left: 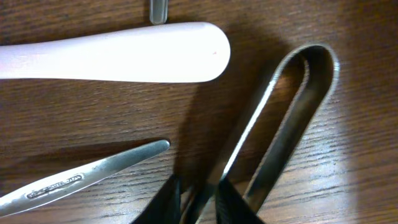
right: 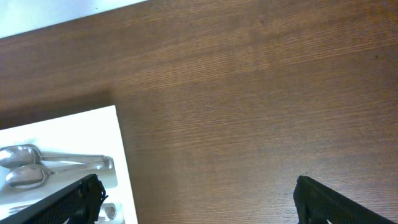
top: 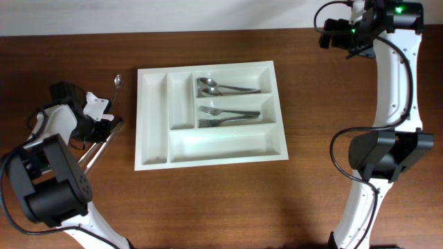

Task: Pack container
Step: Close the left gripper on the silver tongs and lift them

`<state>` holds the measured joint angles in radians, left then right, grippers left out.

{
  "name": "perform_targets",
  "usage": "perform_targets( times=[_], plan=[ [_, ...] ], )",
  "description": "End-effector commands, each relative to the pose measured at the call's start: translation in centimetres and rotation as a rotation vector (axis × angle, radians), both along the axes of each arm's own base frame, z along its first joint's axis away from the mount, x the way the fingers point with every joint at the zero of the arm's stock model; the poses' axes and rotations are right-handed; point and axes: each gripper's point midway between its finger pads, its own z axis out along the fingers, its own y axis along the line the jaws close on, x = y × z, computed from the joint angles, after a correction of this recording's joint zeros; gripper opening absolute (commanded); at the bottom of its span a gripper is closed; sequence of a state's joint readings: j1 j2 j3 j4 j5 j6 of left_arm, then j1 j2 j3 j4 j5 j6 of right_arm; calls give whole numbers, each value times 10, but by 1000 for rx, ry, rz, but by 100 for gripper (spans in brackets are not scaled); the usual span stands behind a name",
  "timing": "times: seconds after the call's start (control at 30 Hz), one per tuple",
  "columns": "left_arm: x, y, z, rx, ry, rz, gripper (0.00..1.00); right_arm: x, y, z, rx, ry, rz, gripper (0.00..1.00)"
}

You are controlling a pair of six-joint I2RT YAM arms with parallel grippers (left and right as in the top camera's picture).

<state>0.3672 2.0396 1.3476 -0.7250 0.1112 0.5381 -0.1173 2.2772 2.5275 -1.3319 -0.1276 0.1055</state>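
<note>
The white tray (top: 154,117) lies in the middle of the table (top: 69,55). It has spoons (top: 208,86) in its top wide compartment and forks (top: 211,116) in the wide one below. Left of the tray, the left gripper (left: 199,204) is clenched on one arm of a metal loop (left: 295,127), perhaps tongs, near a white handle (left: 112,53). The right gripper (right: 199,196) is spread wide and holds nothing, above the wood to the right of the tray.

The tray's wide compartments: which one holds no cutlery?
The long compartment along the lower edge of the tray in the overhead view; the two above it hold spoons and forks.
</note>
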Motion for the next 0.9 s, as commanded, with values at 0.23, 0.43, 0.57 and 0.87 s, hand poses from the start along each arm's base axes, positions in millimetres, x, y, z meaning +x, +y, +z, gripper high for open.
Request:
perform_targets(
  times=[0.23,0.43,0.57,0.87],
  plan=[
    [-12,-31,-27,-173,54,7,2,0,-2,-4,-1,10,-8,99],
    [-11,-33,-26,-189,50,16,2,0,-2,-4,-1,10,-8,99],
    [-1,-32,-18,-196,32,64,2,0,-2,-4,-1,10,-8,99],
    [65,-12,82,-161,-111,115,2,0,-2,-4,-1,10,-8,99]
  ],
)
